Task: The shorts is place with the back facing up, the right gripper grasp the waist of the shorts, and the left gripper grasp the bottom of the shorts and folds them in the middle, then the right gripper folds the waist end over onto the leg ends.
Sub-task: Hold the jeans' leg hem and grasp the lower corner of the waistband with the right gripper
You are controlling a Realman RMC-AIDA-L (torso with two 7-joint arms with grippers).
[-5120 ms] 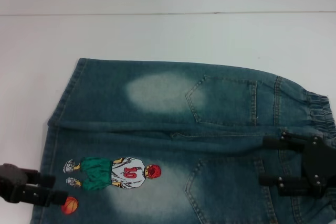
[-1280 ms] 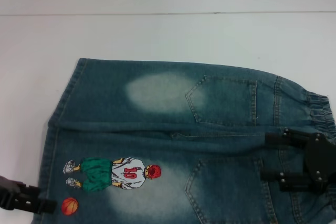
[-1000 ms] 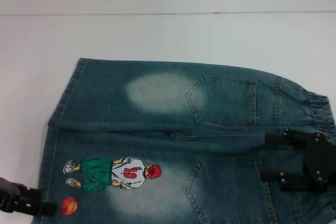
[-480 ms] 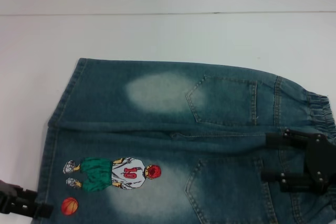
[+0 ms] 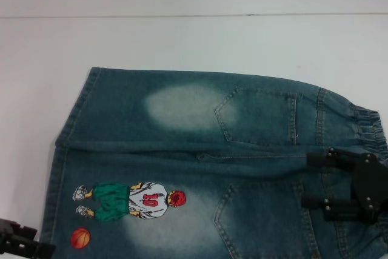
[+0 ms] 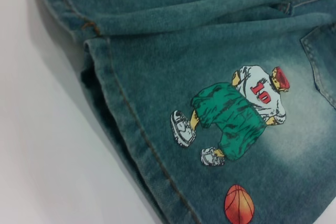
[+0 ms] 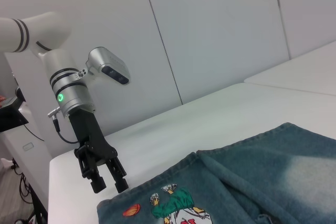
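While lying flat, back up, on the white surface point(image 5: 182, 40), the shorts point(image 5: 200, 168) untouched. Left gripper point(image 7: 108, 184) just off the leg hems point(image 6: 131, 129) near the orange ball point(image 6: 239, 204), fingers apart, clear of denim. Right gripper point(image 5: 321, 181) over the waist point(image 5: 370, 128), fingers spread, gripping nothing.

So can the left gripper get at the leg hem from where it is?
Probably yes: the left gripper hangs open just off the leg hem by the orange ball, nothing between them.
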